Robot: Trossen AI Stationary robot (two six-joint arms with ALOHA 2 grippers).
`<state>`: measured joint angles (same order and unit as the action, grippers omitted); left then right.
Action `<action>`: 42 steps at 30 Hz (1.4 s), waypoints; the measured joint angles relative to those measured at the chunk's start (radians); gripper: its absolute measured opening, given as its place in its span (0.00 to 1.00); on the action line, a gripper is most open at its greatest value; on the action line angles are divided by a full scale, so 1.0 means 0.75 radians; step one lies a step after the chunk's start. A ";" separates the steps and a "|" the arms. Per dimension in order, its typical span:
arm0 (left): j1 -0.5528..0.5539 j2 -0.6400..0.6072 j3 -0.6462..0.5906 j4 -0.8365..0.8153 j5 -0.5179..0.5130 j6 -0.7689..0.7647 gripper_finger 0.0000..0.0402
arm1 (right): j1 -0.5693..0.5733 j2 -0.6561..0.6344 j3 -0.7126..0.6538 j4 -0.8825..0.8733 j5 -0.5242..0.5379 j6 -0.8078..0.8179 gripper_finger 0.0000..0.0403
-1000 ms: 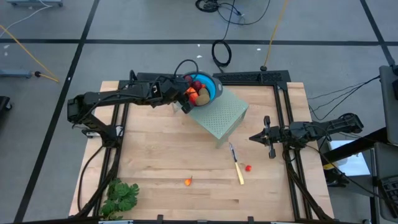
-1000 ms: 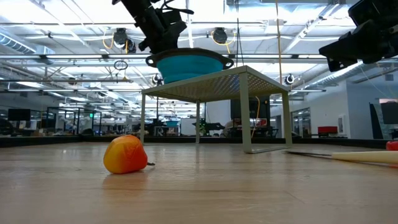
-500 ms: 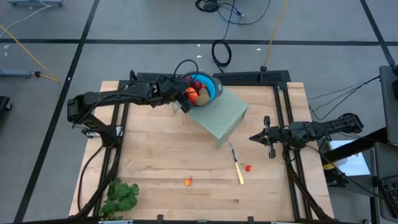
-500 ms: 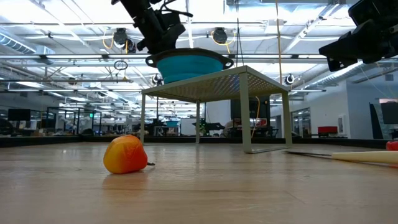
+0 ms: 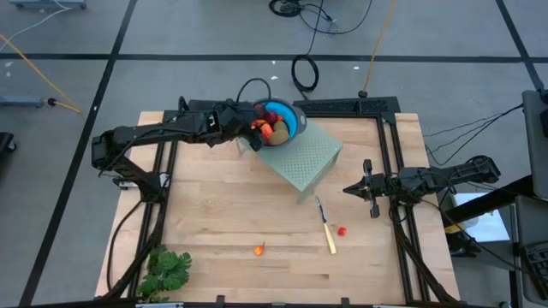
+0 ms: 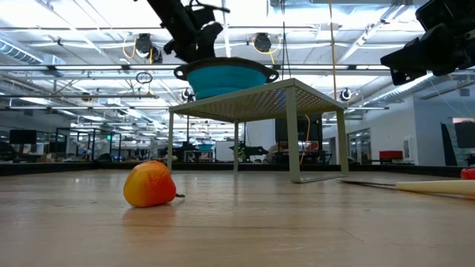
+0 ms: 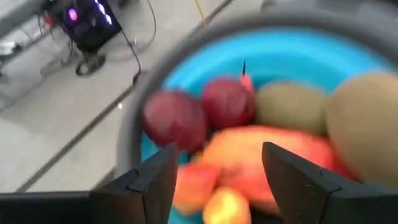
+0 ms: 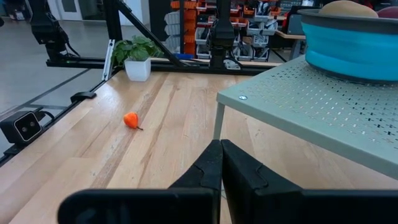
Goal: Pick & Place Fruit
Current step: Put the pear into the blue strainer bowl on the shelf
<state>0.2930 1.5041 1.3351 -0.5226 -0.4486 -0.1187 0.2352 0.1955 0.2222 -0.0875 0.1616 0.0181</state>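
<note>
A blue bowl (image 5: 294, 113) with a grey rim stands on a green perforated stand (image 5: 306, 161). It holds dark red balls (image 7: 229, 102), olive-brown ovals (image 7: 291, 109) and a longer orange-red piece (image 7: 261, 152). My left gripper (image 7: 217, 186) hangs open over the bowl's left rim (image 5: 254, 135), slanting down, with a finger on either side of the orange-red piece and a gap showing. A small orange fruit (image 5: 259, 250) and a tiny red bit (image 5: 341, 230) lie on the wooden table. My right gripper (image 5: 347, 189) waits shut at the right, level above the table.
A yellow-handled knife (image 5: 328, 231) lies beside the red bit, in front of the stand. A leafy green bunch (image 5: 167, 269) sits at the near left corner. Black frame rails run along the table's left and right sides. Bare wood lies between the stand and the near edge.
My left gripper has stayed over the bowl and opened. The orange-red piece at its fingers now lies among the fruit in the bowl.
</note>
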 joint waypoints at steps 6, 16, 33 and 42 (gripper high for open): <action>-0.001 -0.002 0.098 -0.043 -0.004 0.003 0.60 | 0.000 0.000 0.000 0.000 -0.001 0.000 0.00; -0.037 -0.002 0.227 -0.050 -0.006 -0.131 0.60 | 0.000 0.000 0.000 0.001 -0.006 0.000 0.00; -0.124 -0.038 0.260 -0.198 0.211 -0.367 0.50 | 0.000 0.000 0.000 0.000 -0.007 -0.005 0.00; -0.224 -0.037 0.260 -0.197 0.306 -0.339 0.20 | 0.000 0.001 0.000 0.001 -0.007 -0.005 0.00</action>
<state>0.1254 1.4761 1.5303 -0.6702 -0.2192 -0.3726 0.2354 0.1959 0.2222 -0.0872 0.1562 0.0147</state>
